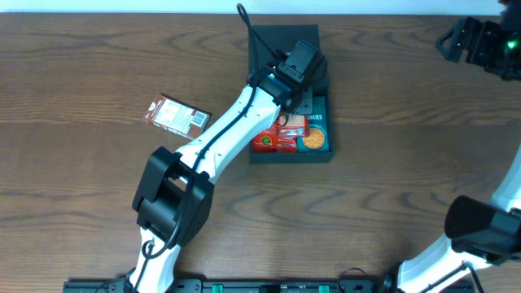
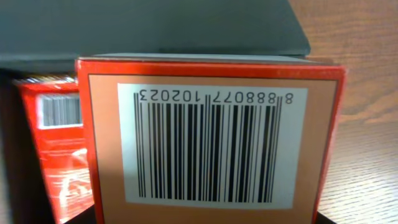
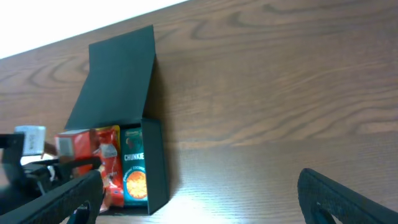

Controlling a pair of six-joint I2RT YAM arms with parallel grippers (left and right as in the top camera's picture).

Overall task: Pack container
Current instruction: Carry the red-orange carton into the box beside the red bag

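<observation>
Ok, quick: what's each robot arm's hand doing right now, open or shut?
Left gripper: jaws closed on the red carton.
Right gripper: jaws wide open, holding nothing.

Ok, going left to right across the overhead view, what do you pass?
First the brown snack pack lying on the table, then the container, then the right gripper at the far right.
</observation>
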